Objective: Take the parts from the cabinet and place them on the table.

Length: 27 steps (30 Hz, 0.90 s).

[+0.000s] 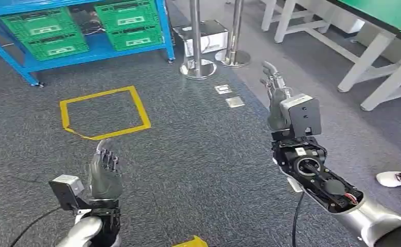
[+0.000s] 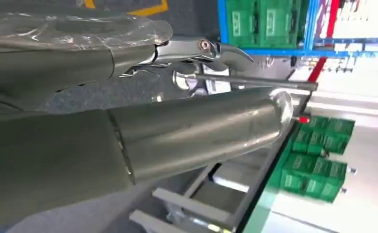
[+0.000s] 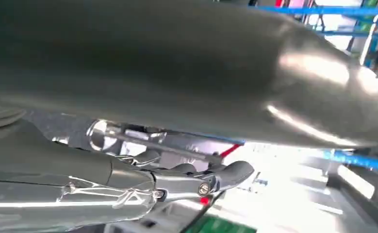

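I see both hands raised over grey carpet, left hand (image 1: pixel 104 175) and right hand (image 1: pixel 276 98), fingers apart and holding nothing. Green crates (image 1: pixel 128 23) sit in the blue cabinet (image 1: pixel 98 49) ahead, beyond a yellow floor square (image 1: pixel 104 112); two metal posts (image 1: pixel 196 38) stand right of it.

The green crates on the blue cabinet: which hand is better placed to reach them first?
Probably the left hand: the green crates and blue cabinet lie ahead on its side. The right hand, also empty, is nearer the white tables.
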Motion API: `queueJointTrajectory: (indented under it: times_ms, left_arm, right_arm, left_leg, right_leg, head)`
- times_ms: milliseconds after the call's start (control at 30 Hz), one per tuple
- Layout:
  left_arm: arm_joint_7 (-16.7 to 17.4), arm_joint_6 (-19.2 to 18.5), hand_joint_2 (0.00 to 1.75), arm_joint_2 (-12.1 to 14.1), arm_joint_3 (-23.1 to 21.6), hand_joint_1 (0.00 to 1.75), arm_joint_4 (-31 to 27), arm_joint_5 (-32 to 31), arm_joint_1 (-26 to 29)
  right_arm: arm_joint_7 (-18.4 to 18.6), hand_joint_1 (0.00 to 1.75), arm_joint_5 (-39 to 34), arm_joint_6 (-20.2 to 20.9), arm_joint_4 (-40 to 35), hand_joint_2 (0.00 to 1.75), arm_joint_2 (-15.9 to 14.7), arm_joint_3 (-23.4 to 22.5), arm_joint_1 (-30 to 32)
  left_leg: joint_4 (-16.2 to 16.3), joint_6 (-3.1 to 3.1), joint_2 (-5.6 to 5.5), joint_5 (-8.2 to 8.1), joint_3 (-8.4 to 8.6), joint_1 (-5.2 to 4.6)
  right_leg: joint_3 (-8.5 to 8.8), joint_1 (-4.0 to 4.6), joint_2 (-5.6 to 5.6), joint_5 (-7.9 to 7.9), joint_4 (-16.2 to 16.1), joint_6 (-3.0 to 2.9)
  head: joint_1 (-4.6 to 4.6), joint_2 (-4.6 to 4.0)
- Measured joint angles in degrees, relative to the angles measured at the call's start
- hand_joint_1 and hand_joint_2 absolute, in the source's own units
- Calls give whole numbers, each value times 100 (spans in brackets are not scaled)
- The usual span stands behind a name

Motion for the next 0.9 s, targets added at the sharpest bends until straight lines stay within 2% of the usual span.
queueJointTrajectory:
  times_ms: [67,100,133,233,267,300,333,367,400,433,467,500,567,600,633,667,700,733,900]
  left_arm:
    - [0,0,0,0,0,0,0,-6,-10]
    - [0,0,0,0,0,0,0,-9,-18]
    - [0,0,0,-2,0,0,0,-11,-20]
    - [0,4,0,-4,0,0,-2,-11,-24]
    - [0,4,0,-18,0,0,-4,-11,-26]
    - [0,4,0,-28,0,0,-4,-13,-29]
    - [0,4,0,-37,0,0,-4,-13,-29]
    - [2,4,0,-35,0,0,-4,-13,-18]
    - [4,4,0,-33,0,0,-4,-11,0]
    - [4,2,0,-26,0,0,-4,-9,13]
    - [9,-4,0,-22,0,0,-4,-9,29]
    - [9,-9,0,-20,0,0,-2,-7,41]
    - [9,-28,0,-17,0,0,-4,-7,41]
    - [9,-37,0,-17,0,0,-4,-7,41]
    - [9,-39,0,-13,0,0,-4,-7,40]
    - [9,-44,0,-11,0,0,-4,-7,44]
    - [4,-44,0,-9,0,0,-4,-7,44]
    - [2,-44,0,-4,0,0,-4,-7,49]
    - [2,-44,0,2,0,0,-4,-9,49]
  right_arm:
    - [26,0,68,-46,-2,0,0,-2,-2]
    - [33,0,116,-74,-11,0,0,-2,0]
    - [37,0,131,-81,-13,0,0,-2,-3]
    - [46,0,133,-85,-18,0,0,0,14]
    - [46,0,133,-85,-22,0,-2,-2,9]
    - [46,0,136,-96,-26,0,-11,-7,23]
    - [53,0,135,-111,-28,0,-17,-7,3]
    - [63,0,136,-127,-28,0,-17,-4,0]
    - [70,0,133,-138,-28,0,-17,-2,17]
    - [81,0,127,-147,-28,0,-20,-2,37]
    - [87,0,116,-157,-28,0,-20,-2,49]
    - [92,0,105,-173,-28,0,-22,-2,55]
    - [94,0,92,-208,-28,0,-33,-4,53]
    - [92,0,92,-216,-31,0,-42,-7,54]
    - [94,0,83,-225,-28,0,-42,-2,60]
    - [92,0,81,-238,-39,0,-44,-4,70]
    - [94,0,79,-249,-39,0,-46,-4,85]
    - [94,0,77,-249,-42,0,-44,-4,91]
    - [92,0,76,-251,-44,0,-46,-4,94]
  left_leg:
    - [-1061,87,-36,526,493,-13]
    - [-1557,152,-134,665,728,-33]
    - [-1623,154,-147,645,753,-62]
    - [-1651,184,-117,681,739,-110]
    - [-1746,228,-95,738,765,-54]
    - [-1803,228,-50,778,790,-38]
    - [-1821,264,-41,794,786,-30]
    - [-1820,270,-22,797,779,-30]
    - [-1819,270,7,797,774,-32]
    - [-1814,270,27,797,767,-34]
    - [-1807,269,48,797,762,-33]
    - [-1798,262,64,792,764,-31]
    - [-1745,217,86,760,766,-18]
    - [-1701,177,93,730,762,-18]
    - [-1677,149,94,718,730,-69]
    - [-1654,141,96,724,711,-68]
    - [-1635,200,94,668,703,-82]
    - [-1643,295,94,716,699,-84]
    - [-1703,257,100,742,730,-66]
  right_leg:
    - [15,15,87,10,0,11]
    - [16,0,112,17,0,21]
    - [-3,34,136,28,0,56]
    - [-8,-19,162,63,-45,158]
    - [-12,22,169,66,-55,207]
    - [-44,11,9,-34,49,209]
    - [-193,18,-145,-284,379,211]
    - [-390,14,-213,-547,865,237]
    - [-591,3,-244,-758,1345,258]
    - [-744,-2,-257,-893,1721,277]
    - [-785,-5,-265,-891,1846,292]
    - [-665,-14,-277,-744,1654,300]
    - [-93,-35,-316,-254,618,309]
    - [171,-49,-366,-122,84,318]
    - [218,-3,-386,-216,29,286]
    - [188,-10,-330,-180,14,218]
    - [189,-36,-332,-175,-6,222]
    - [192,-22,-320,-175,-5,220]
    - [188,17,-305,-174,-6,175]
  head:
    - [-9,0]
    - [-17,0]
    - [2,0]
    - [7,0]
    - [7,0]
    - [4,0]
    - [70,0]
    - [140,0]
    - [160,0]
    - [164,0]
    - [181,0]
    - [212,0]
    - [247,0]
    - [273,0]
    - [286,0]
    - [273,0]
    - [232,0]
    - [199,0]
    - [63,2]
